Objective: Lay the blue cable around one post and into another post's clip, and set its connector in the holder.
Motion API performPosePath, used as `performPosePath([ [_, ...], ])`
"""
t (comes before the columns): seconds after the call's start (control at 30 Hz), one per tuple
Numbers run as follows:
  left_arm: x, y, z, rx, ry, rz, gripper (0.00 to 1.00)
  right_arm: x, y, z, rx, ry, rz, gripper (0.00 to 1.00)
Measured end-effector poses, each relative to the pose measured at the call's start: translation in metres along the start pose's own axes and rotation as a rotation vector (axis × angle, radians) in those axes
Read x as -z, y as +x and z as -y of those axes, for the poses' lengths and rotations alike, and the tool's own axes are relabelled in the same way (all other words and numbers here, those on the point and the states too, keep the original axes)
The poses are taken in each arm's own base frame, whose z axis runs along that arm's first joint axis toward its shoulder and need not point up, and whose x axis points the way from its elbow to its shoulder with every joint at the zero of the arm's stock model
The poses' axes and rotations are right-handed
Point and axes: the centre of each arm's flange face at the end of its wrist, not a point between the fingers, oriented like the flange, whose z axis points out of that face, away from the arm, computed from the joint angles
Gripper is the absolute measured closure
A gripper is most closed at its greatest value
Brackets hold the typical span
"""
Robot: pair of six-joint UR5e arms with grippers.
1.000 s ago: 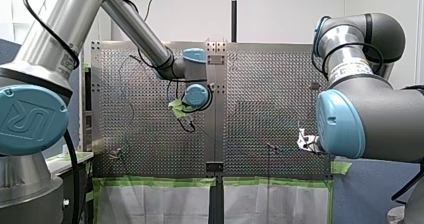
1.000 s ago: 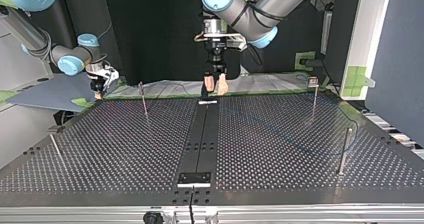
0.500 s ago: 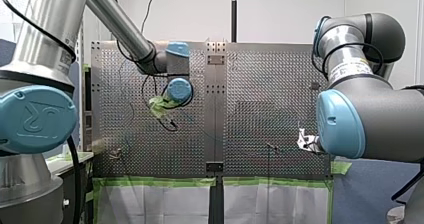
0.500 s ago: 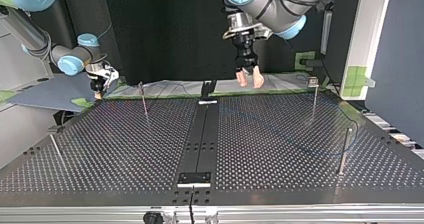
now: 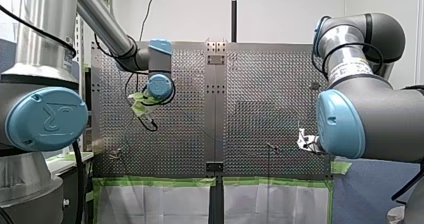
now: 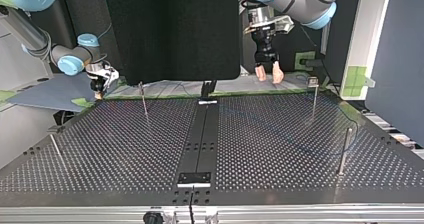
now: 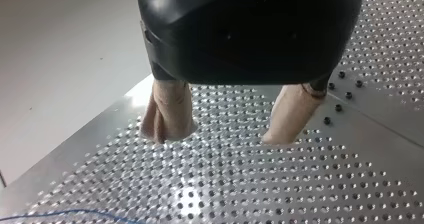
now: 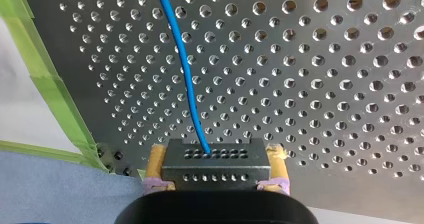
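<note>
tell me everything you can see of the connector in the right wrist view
The connector is a dark rectangular block with two rows of small holes, one on its upper face, one facing the camera. It sits level, clamped at both ends between the yellow-padded fingers of my right gripper. The blue cable leaves an upper hole and runs ahead over the perforated table. Whether the block touches the table cannot be told.

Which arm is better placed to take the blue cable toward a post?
Probably left: my left fingers are open and empty over the table, while my right fingers hold the connector.
</note>
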Motion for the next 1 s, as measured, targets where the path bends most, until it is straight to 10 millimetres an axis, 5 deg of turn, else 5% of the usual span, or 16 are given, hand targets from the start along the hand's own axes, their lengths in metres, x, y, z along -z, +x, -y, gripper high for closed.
performPosePath([
  [0.53,0.012,-0.040,-0.043,-0.001,-0.010,-0.011,0.00,0.000,0.000,0.004,0.008,0.006,0.000,1.00],
  [1.0,-0.029,-0.109,-0.014,0.112,0.027,0.126,0.00,0.001,-0.001,0.008,0.013,0.011,0.003,1.00],
])
